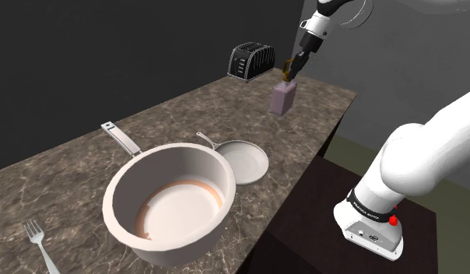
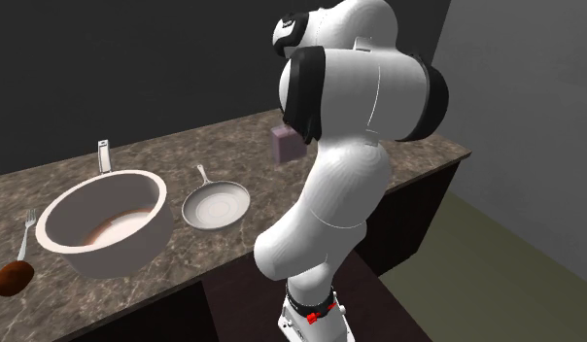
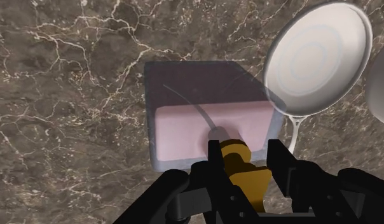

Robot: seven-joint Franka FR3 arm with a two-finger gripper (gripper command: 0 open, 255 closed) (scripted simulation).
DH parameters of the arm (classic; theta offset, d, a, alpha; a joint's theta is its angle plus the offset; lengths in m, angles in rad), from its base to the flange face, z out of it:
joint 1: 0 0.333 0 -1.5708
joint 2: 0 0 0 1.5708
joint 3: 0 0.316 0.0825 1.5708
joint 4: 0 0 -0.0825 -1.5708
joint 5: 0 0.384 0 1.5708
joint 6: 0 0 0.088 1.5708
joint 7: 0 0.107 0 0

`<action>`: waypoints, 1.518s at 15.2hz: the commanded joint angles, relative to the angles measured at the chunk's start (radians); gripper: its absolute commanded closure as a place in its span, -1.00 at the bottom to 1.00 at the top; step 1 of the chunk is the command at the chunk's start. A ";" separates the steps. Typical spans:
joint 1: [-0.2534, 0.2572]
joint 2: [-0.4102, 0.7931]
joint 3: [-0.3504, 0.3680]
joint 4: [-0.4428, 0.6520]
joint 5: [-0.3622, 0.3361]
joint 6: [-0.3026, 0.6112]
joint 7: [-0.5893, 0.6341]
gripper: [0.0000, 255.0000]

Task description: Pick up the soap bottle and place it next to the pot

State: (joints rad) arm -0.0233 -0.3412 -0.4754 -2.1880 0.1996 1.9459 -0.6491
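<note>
Claw [image 3: 245, 147] clasps soap bottle [image 3: 184, 124] by its pump (from above).

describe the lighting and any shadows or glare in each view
Shoulder view: dim overall, dark wall, pale pot brightest, with soft shade inside it. Second exterior view: equally dim, white arm evenly lit and hiding part of the soap bottle. Wrist view: veined counter crisp, pan pale, no blur.
</note>
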 commanded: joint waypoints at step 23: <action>0.013 0.022 0.009 0.339 -0.003 -0.309 0.081 1.00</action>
State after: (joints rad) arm -0.0110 -0.3215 -0.4657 -1.8634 0.1963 1.6499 -0.5708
